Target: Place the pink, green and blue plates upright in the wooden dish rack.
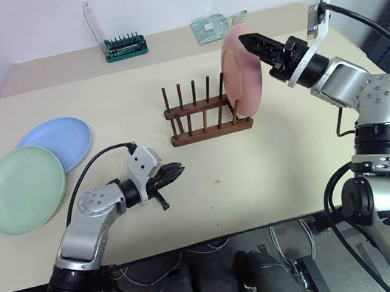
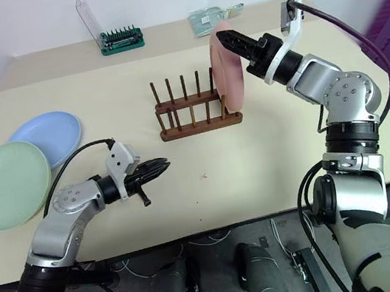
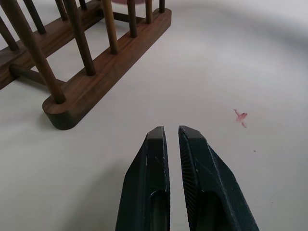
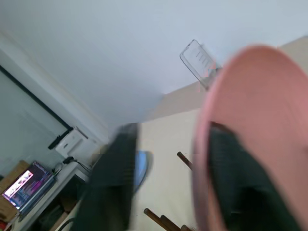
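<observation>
The stiff, smooth pink plate (image 1: 241, 73) stands in the wooden dish rack (image 1: 205, 118), the right gripper (image 1: 251, 41) apparently parted astride its rim, the best hold; the left gripper (image 1: 172, 173) is clenched, empty.

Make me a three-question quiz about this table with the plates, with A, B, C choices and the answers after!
1. Where is the pink plate?
A. Standing in the wooden dish rack, at the end nearest the right gripper
B. Flat under the blue plate
C. On the floor

2. How many plates lie flat on the table?
A. None
B. Two
C. Three

3. What is the left gripper doing?
A. Holding the green plate
B. Holding a spoon
C. Shut, holding nothing

Answers:
1. A, the pink plate stands on edge between the pegs at that end.
2. B, the green plate and the blue plate lie flat on the robot's left, the green one overlapping the blue.
3. C, its fingers are nearly together over bare table.
</observation>
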Motion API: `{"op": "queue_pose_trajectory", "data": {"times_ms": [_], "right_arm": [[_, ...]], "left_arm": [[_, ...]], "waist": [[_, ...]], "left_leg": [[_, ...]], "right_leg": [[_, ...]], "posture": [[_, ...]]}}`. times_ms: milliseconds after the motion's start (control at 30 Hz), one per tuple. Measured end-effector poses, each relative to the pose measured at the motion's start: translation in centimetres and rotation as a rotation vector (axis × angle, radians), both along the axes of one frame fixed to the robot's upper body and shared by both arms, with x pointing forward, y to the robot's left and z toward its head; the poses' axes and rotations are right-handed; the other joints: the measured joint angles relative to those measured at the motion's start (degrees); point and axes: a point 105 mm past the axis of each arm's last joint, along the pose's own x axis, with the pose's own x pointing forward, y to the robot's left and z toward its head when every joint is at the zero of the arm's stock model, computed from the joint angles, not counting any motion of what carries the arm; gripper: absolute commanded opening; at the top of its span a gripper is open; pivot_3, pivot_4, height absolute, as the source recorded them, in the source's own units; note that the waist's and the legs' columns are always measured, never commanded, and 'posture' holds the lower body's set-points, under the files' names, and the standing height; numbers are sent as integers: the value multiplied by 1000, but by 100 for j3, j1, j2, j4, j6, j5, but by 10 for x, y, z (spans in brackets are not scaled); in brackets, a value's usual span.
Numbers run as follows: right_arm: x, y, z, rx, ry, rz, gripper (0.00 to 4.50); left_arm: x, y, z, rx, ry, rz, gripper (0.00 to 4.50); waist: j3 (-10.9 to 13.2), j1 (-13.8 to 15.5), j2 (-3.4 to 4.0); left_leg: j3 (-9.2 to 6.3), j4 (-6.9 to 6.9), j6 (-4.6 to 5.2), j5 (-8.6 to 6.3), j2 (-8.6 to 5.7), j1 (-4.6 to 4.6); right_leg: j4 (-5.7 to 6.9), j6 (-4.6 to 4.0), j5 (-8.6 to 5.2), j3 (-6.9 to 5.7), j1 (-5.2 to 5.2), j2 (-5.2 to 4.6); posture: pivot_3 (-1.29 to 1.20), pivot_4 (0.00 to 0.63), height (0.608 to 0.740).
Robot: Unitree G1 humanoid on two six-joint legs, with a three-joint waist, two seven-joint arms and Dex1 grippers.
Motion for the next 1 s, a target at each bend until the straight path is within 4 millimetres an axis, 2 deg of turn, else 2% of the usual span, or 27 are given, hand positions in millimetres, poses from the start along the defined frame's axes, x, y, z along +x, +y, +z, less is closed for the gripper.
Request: {"op": "queue_pose_trajectory", "data": {"times_ms": [33,167,333,400,467,533,600,633,733,833,900,1000], "right_arm": [[2,-2,2,-13,-18,-27,3955],[10,-18,11,-103,-114,-186,3955],[12,-52,35,-256,-258,-400,3955],[4,-45,46,-372,-363,-391,4030],[-18,-11,55,-529,-530,-261,4030],[-47,42,49,-694,-705,-43,4030],[-66,87,24,-813,-786,143,4030],[-68,97,13,-841,-790,186,4030],[-73,118,-33,-914,-744,312,4030],[-77,127,-40,-916,-765,345,4030],[-79,131,-40,-903,-779,361,4030],[-83,136,-43,-887,-783,393,4030]], "left_arm": [[0,0,0,0,0,1,397],[0,1,0,2,-2,7,397],[2,8,3,5,-10,31,397],[4,12,3,1,-8,63,947],[15,22,10,-49,-41,176,1763],[36,45,27,-113,-115,373,2806],[53,75,51,-148,-214,578,3809],[55,86,61,-160,-251,650,4309],[52,152,98,-301,-357,1016,4417],[24,209,108,-448,-361,1307,4417],[5,232,100,-462,-330,1430,4417],[-32,264,67,-470,-206,1626,4417]], "waist": [[0,1,0],[0,3,1],[1,0,1],[3,-18,5],[5,-55,8],[3,-124,4],[0,-143,-8],[0,-142,-10],[4,-127,-15],[9,-126,-26],[3,-125,-36],[2,-128,-40]], "left_leg": [[0,0,0,0,0,0],[0,0,0,0,-1,-2],[0,-2,0,0,-1,-5],[2,-3,0,0,0,-8],[0,-8,0,0,4,-8],[-8,-9,0,0,8,-8],[-13,-7,0,0,11,-6],[-12,-6,0,0,11,-6],[-7,-6,-1,0,5,-11],[-2,3,5,-3,-3,-24],[-3,5,5,-3,-5,-23],[-7,7,4,-3,-3,-22]], "right_leg": [[0,0,0,0,0,0],[-1,1,-1,0,-1,0],[-4,0,-2,0,-5,-1],[-3,0,-2,1,-11,0],[0,3,-1,2,-16,5],[4,20,8,0,-16,15],[6,21,9,-6,-13,22],[7,21,9,-6,-13,21],[5,22,11,-6,-12,-1],[-8,33,30,-4,-12,-10],[-11,36,31,-5,-8,-10],[-10,38,29,-6,-7,-8]], "posture": [[0,150,730],[0,150,730],[0,150,730],[0,150,730],[0,150,730],[0,150,730],[0,150,730],[0,150,730],[0,150,730],[0,150,730],[0,150,730],[0,150,730]]}}
